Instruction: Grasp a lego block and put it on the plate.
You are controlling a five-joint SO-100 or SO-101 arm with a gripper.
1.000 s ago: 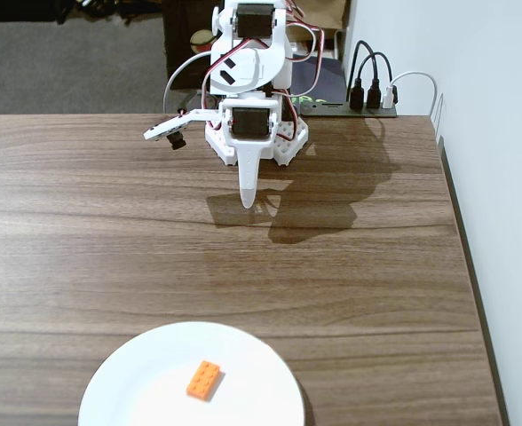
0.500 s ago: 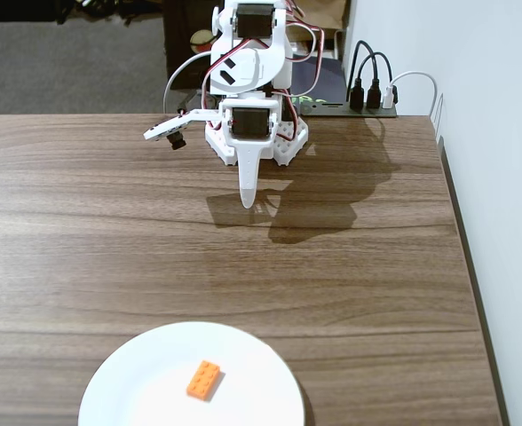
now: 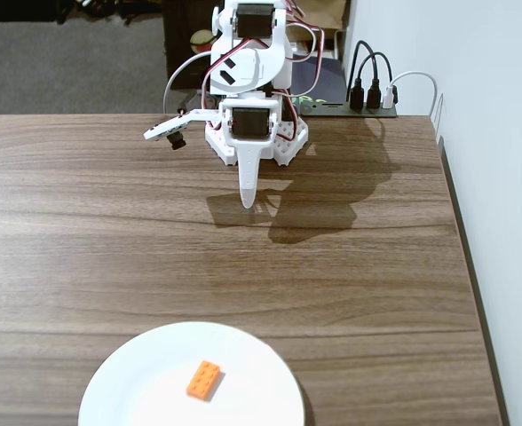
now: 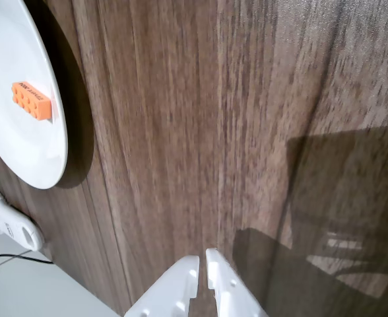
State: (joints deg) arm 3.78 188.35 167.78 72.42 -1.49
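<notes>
The small orange lego block (image 3: 205,380) lies flat on the white plate (image 3: 137,382) at the table's near edge in the fixed view. In the wrist view the lego block (image 4: 31,100) rests on the plate (image 4: 22,152) at the upper left. My gripper (image 3: 248,202) hangs near the arm's base at the far side of the table, well away from the plate. Its white fingers (image 4: 181,290) stand nearly together with nothing between them, and the gripper (image 4: 202,259) sits at the bottom of the wrist view.
The arm's base (image 3: 257,133) stands at the table's far edge beside a black power strip with cables (image 3: 372,93). A white wall (image 3: 501,177) runs along the table's right side. A small white device (image 4: 9,224) lies off the table's edge in the wrist view.
</notes>
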